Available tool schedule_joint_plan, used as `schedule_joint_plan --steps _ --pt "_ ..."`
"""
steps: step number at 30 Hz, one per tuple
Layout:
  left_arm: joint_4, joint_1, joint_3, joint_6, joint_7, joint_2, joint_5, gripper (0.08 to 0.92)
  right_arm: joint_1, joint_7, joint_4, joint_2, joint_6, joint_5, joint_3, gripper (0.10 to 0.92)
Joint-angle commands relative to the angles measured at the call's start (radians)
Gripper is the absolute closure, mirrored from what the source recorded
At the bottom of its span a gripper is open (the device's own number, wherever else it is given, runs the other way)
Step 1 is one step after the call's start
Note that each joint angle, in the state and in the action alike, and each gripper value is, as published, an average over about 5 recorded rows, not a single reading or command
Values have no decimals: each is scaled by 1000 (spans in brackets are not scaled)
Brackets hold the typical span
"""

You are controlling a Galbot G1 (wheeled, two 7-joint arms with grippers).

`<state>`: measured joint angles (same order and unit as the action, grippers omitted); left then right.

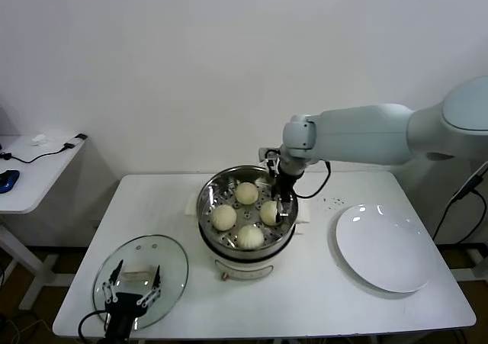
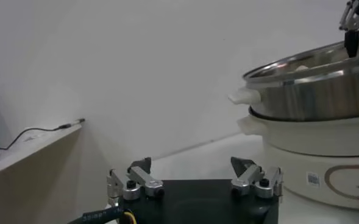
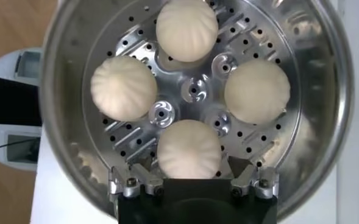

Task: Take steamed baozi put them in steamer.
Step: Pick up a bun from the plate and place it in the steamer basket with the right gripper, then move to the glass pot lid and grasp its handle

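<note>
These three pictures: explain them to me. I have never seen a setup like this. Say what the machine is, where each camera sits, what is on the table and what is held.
It is a two-armed robot at a white table. The wide picture looks down from its head; the other two come from cameras on its wrists. In the middle stands a steel steamer with four buns inside. A glass lid lies on the robot's left, a bare white plate on its right. The right tool hangs open just over one bun, holding nothing. The left tool waits open over the lid, also holding nothing.
</note>
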<state>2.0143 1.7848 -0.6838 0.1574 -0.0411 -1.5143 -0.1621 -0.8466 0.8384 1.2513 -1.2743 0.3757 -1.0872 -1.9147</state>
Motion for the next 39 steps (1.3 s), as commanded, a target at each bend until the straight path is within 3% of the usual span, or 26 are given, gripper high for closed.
schedule_joint_plan --steps 1,5,12,20,28,35,39 --pt "3 0 0 5 1 -1 -5 177 -114 54 20 178 -76 14 41 203" --pt "6 9 -8 13 2 -3 -1 177 -145 -32 82 325 -162 -6 66 203" --pt "23 2 -25 7 1 -19 2 177 8 -344 270 660 -358 -24 229 203" --pt "50 13 -37 -10 4 -28 -29 177 733 -628 364 914 -495 49 939 203" --pt "76 33 -45 -20 2 -39 -97 177 1563 -696 389 879 -544 147 1818 203" --pt "97 48 -73 -30 -2 -37 -256 177 1967 -672 416 709 -558 230 2233 203" --pt "112 48 -113 -16 -5 -35 -512 177 2077 -649 430 581 -554 276 2369 203"
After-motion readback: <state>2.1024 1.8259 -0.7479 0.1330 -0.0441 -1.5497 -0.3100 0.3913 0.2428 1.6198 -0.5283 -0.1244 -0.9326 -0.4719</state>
